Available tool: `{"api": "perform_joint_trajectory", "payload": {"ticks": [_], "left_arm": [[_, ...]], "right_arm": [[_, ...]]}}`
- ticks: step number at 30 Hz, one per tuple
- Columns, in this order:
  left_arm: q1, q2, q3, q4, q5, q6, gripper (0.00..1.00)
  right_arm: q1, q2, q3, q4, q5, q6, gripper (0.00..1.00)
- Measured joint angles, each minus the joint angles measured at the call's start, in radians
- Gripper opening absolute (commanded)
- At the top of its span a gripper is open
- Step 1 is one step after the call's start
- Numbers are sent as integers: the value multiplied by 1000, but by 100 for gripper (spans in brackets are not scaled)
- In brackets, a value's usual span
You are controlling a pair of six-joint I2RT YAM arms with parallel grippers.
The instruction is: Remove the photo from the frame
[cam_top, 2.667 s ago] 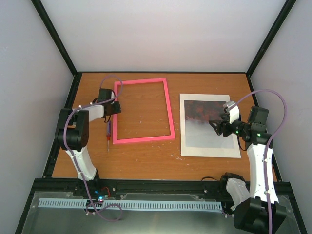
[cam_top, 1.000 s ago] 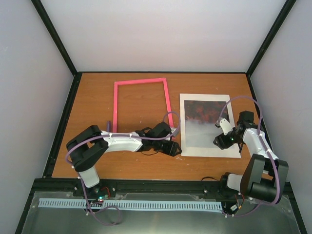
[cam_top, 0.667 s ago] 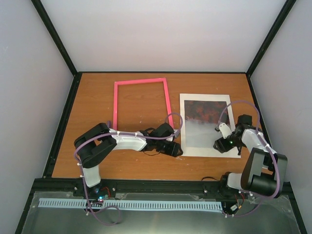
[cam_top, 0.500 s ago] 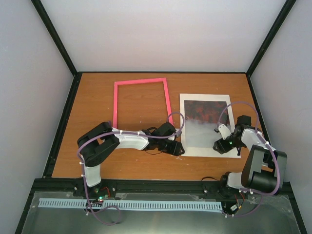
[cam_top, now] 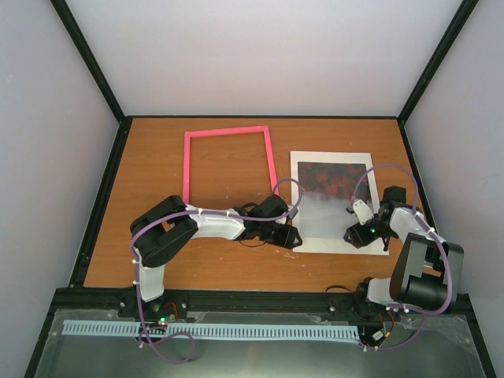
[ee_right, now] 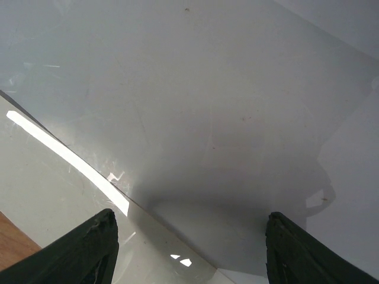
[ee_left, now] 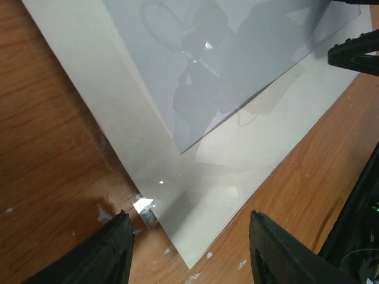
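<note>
From above we see the left gripper point(cam_top: 290, 238) reaching across to the near left corner of the white sheet point(cam_top: 300, 168). The right gripper point(cam_top: 356, 234) sits over the near right part of the photo point(cam_top: 335, 197). The photo lies flat on that sheet, out of the frame point(cam_top: 227, 131). The frame rests on the table point(cam_top: 150, 165) beyond and to the left of the left gripper, with bare wood showing inside its pink border. Its near edge is hidden under the left arm. Only this view shows the photo's dark red-and-black end, on the side far from both grippers. It is too small, though, to tell how the jaws stand.

The wrist cameras settle that. On the left wrist, the two dark fingers point(ee_left: 115, 248) stand well apart with nothing pinched. The sheet's corner points in between them, and just ahead lies the photo's pale grey end, glossy enough to mirror arm shapes. We cannot tell whether the fingertips touch the wood.

On the right wrist, the fingers point(ee_right: 89, 251) are likewise spread and hold nothing. Under them is the pale grey photo surface, its edge running diagonally to the left, then the white sheet, then a sliver of table at the lower left corner
</note>
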Motion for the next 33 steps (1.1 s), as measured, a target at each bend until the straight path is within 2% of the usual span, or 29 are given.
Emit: {"api": "perform_joint_trajectory", "payload": {"ticks": [13,22,33], "left_arm": [[0,0,47,1,-18,3,54],[0,0,47,-92,-105,-51,55],[0,64,117,-80,-71,-52,55]], "right_arm": [[0,0,-1,2,-4,-1,67],[0,0,-5,8,-14,-3,67],[-2,2,-6,11,-25,-3,67]]}}
